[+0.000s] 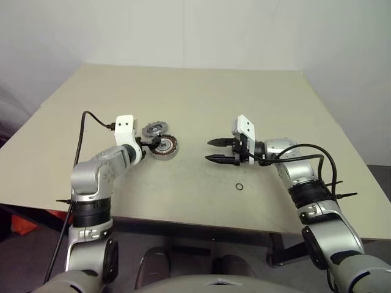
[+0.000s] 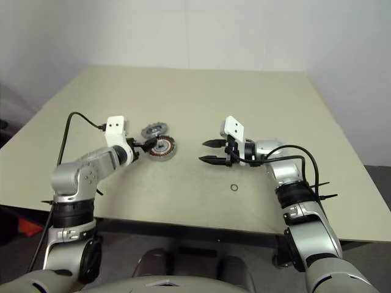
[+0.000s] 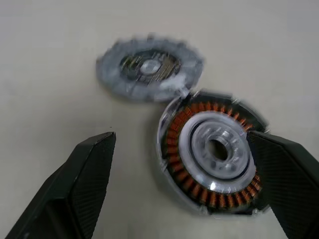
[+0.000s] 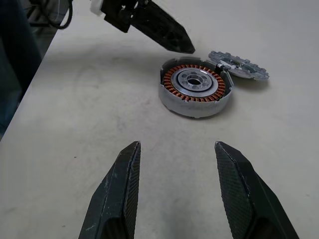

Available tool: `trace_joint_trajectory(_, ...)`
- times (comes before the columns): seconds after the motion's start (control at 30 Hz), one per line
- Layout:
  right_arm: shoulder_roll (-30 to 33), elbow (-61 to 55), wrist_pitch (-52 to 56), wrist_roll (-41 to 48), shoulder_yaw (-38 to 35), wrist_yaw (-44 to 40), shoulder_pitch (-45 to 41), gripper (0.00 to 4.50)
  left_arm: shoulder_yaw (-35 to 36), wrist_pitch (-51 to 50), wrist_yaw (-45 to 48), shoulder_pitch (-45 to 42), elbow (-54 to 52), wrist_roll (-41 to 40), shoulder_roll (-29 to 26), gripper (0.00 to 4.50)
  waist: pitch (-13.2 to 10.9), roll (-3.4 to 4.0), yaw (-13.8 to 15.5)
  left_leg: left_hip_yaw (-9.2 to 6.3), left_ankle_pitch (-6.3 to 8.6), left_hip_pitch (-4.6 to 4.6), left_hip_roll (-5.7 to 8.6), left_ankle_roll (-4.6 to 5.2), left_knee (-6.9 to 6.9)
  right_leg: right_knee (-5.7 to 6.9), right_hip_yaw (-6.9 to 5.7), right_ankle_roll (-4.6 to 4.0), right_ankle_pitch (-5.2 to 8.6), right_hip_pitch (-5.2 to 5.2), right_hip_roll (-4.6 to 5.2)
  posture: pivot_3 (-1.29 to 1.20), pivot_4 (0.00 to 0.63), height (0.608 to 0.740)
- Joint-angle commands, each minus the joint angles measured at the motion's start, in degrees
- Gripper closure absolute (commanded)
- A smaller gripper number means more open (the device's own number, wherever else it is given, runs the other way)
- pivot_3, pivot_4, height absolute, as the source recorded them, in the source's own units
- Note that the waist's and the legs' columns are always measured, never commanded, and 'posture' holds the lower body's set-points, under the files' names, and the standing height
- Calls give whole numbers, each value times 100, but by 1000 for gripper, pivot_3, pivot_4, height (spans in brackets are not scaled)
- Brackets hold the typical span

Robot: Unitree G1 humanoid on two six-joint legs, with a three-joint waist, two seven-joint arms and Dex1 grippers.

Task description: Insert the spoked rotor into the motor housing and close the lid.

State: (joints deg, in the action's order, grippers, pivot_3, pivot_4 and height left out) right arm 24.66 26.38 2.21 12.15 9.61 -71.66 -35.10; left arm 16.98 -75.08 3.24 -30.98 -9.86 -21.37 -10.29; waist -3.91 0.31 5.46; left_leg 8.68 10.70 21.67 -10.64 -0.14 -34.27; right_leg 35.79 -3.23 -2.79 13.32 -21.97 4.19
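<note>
The motor housing, a silver cup with copper windings, lies on the table left of centre. The lid, a grey notched disc, leans tilted just behind it, touching its rim. My left gripper is open and hovers at the housing's left side. In the left wrist view the housing sits close to one finger. The right gripper is open and empty. It points left, a hand's width to the right of the housing. The spoked rotor sits in the housing.
A tiny black ring lies on the table in front of the right gripper, toward the near edge. The beige table stretches bare behind the parts. A black cable loops over my left arm.
</note>
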Motion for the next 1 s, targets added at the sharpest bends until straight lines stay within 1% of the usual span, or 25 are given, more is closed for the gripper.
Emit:
trace_joint_trajectory(0.03,26,-228,-50,88,-122,5,-11,1885,548,-1085,-318,-623,-438,-46,304,0,0,0,3,-1,0,5,1,4,-2,-1,-1,0,0,-2,0,0,0,740)
trace_joint_trajectory(0.13,16,-261,-28,101,-128,16,2,1885,929,-1620,-582,-1110,-497,170,687,0,-1,-1,14,-2,2,16,4,11,-11,-3,-2,0,0,-6,2,0,0,740)
trace_joint_trajectory(0.2,2,-280,-12,109,-126,22,3,1885,1058,-1730,-781,-1313,-442,309,914,0,-1,-2,15,-4,4,17,4,14,-13,-5,-3,0,0,-5,3,0,0,740)
trace_joint_trajectory(0.33,-22,-318,22,118,-118,43,7,1885,1200,-1742,-1094,-1489,-269,646,1194,0,-1,-2,12,-7,-2,21,3,29,-15,-8,-7,0,0,-6,3,0,0,740)
trace_joint_trajectory(0.57,-30,-462,120,139,-127,118,41,1885,1828,-1669,-1568,-1668,-54,1231,1582,0,-2,-3,18,-12,-1,40,0,35,-19,-11,-19,0,0,-16,3,0,0,740)
trace_joint_trajectory(0.73,-37,-535,159,156,-135,136,68,1885,2239,-1513,-1832,-1849,148,1498,1856,0,-2,-3,24,-13,7,50,-1,49,-35,-14,-25,0,0,-13,8,0,0,740)
trace_joint_trajectory(0.93,-58,-588,169,171,-129,138,75,1885,2356,-1249,-2018,-2050,494,1563,2018,0,-2,-3,34,-16,8,54,0,52,-37,-16,-30,0,0,-13,9,0,0,740)
trace_joint_trajectory(1.0,-65,-587,170,169,-125,140,63,1885,2019,-1063,-1908,-2058,695,1521,1849,0,-2,-3,38,-18,8,56,0,52,-38,-17,-31,0,0,-13,9,0,0,740)
